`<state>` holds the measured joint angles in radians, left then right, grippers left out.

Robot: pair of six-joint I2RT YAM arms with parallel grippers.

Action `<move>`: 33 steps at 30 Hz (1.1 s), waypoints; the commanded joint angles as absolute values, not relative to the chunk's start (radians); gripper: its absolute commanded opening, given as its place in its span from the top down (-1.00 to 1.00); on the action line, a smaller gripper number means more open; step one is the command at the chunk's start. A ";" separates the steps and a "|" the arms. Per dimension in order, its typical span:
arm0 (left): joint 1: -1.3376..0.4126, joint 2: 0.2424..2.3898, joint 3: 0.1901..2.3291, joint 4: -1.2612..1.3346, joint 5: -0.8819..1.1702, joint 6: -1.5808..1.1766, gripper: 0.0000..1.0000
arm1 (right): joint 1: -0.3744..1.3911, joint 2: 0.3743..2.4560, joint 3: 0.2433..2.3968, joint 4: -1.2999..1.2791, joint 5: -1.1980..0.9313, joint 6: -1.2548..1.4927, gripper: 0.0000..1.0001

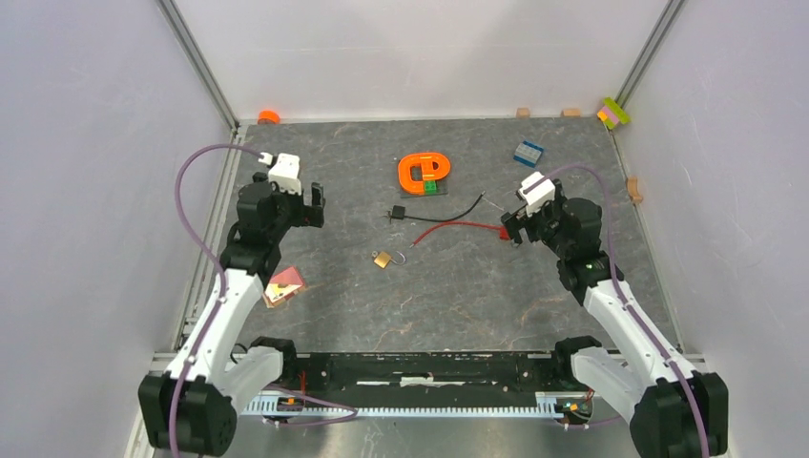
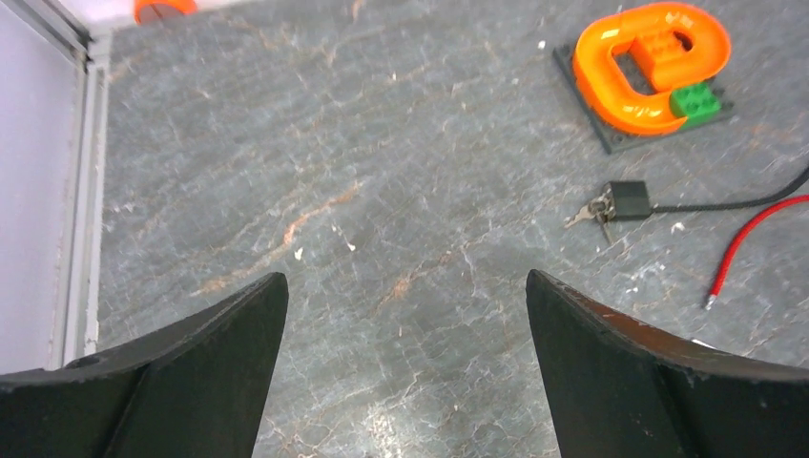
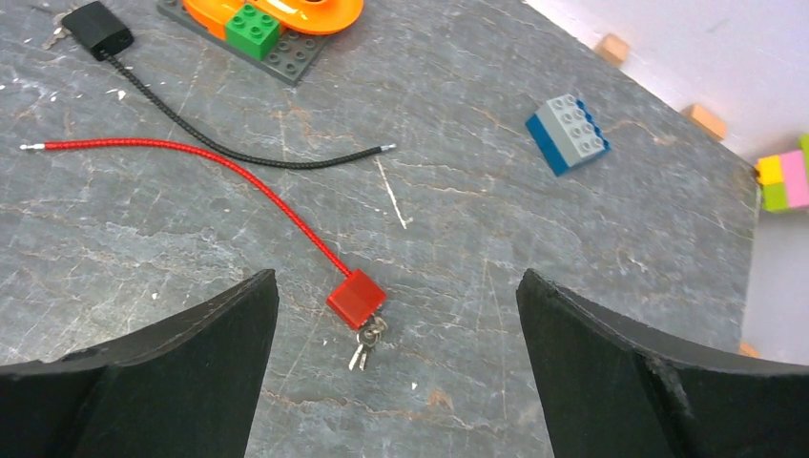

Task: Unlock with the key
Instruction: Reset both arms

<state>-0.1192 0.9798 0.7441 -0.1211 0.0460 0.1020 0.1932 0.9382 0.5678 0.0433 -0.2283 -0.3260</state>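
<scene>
Small brass padlock (image 1: 383, 259) lying on the grey stone-patterned tabletop (image 1: 477, 315), just off centre toward 8 o'clock, apart from both arms. At the padlock's 12 o'clock, a black square tag on a black cable (image 2: 630, 198) carries a bunch of small silver keys (image 2: 590, 210). Toward 3 o'clock, a red square tag on a red cable (image 3: 356, 298) carries a second key bunch (image 3: 367, 334). Left gripper (image 2: 405, 286), at 9 o'clock: fingers spread wide, holding nothing. Right gripper (image 3: 398, 277), at 3 o'clock: likewise spread, the red tag lying between its fingers in the wrist view. Orange curved plastic track on a dark baseplate (image 1: 424, 173) at 12 o'clock.
</scene>
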 commanded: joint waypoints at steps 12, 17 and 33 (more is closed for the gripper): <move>-0.117 0.646 0.681 -0.174 0.090 0.016 -1.00 | 0.188 0.651 0.463 -0.030 -0.146 -0.293 -0.96; -0.117 0.623 0.700 -0.212 0.064 0.065 -1.00 | 0.186 0.594 0.459 -0.008 -0.139 -0.289 -0.96; -0.117 0.658 0.690 -0.243 0.117 0.072 -1.00 | 0.187 0.606 0.445 -0.008 -0.116 -0.310 -0.96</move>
